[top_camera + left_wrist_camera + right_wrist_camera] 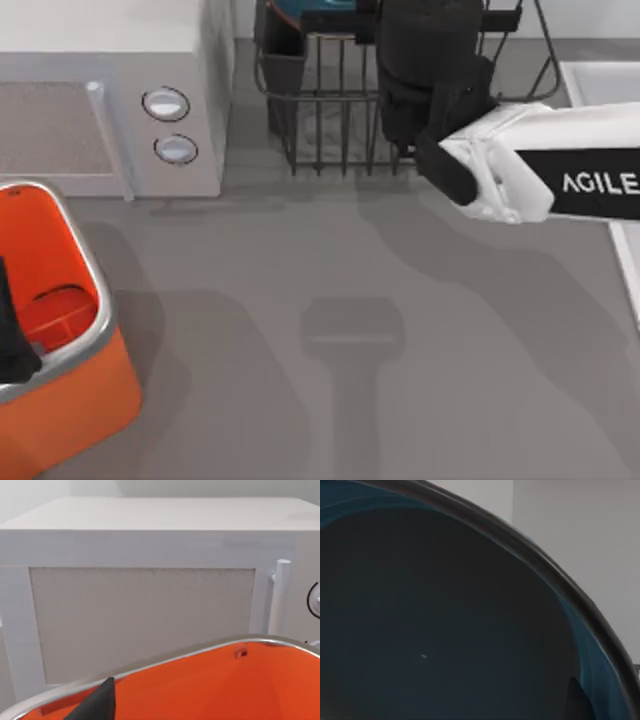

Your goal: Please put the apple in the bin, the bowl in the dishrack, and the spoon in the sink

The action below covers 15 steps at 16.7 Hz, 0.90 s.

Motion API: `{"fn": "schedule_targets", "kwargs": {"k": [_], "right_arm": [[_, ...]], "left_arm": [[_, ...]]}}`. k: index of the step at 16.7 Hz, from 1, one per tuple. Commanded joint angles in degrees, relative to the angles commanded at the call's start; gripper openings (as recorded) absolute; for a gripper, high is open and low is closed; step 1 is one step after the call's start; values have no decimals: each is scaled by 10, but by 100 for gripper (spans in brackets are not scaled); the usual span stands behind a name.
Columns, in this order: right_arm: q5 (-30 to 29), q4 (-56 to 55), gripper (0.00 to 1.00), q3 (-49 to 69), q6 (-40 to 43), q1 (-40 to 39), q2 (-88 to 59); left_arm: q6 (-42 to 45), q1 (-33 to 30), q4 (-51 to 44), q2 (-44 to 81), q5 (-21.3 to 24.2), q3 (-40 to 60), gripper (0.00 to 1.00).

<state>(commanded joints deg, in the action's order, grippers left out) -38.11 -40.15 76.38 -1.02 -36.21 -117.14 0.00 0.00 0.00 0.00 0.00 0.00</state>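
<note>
While the table is sitting bare across its middle, the microwave is filling the top-left corner, and the orange bin is standing just below it at the left edge w/ the left gripper hanging inside its rim; can't tell if that claw is apart or together. At top centre the dishrack is standing just right of the microwave, w/ the sink at the right edge beside it. My right arm is reaching over the rack's far side, and its gripper is pointing down into it. As for the bowl, the right wrist view is pressing right up against its dark blue inside, so it's lying directly ahead of that claw, over the rack's back. Probably the right claw is clamped on its rim, but I can't tell. Next move, I'd judge: lower and let go.
</note>
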Motion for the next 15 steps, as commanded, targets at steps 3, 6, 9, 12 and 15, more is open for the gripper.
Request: {"fn": "schedule_targets", "kwargs": {"k": [3, 6, 9, 12, 15], "right_arm": [[0, 0, 45, 0, 0, 0, 0], [0, 0, 68, 0, 0, 0, 0], [0, 0, 90, 0, 0, 0, 0], [0, 0, 100, 0, 0, 0, 0], [0, 0, 100, 0, 0, 0, 0]], "left_arm": [[0, 0, 0, 0, 0, 0, 100], [0, 0, 0, 0, 0, 0, 100], [0, 0, 0, 0, 0, 0, 100], [0, 0, 0, 0, 0, 0, 100], [0, 0, 0, 0, 0, 0, 100]]}}
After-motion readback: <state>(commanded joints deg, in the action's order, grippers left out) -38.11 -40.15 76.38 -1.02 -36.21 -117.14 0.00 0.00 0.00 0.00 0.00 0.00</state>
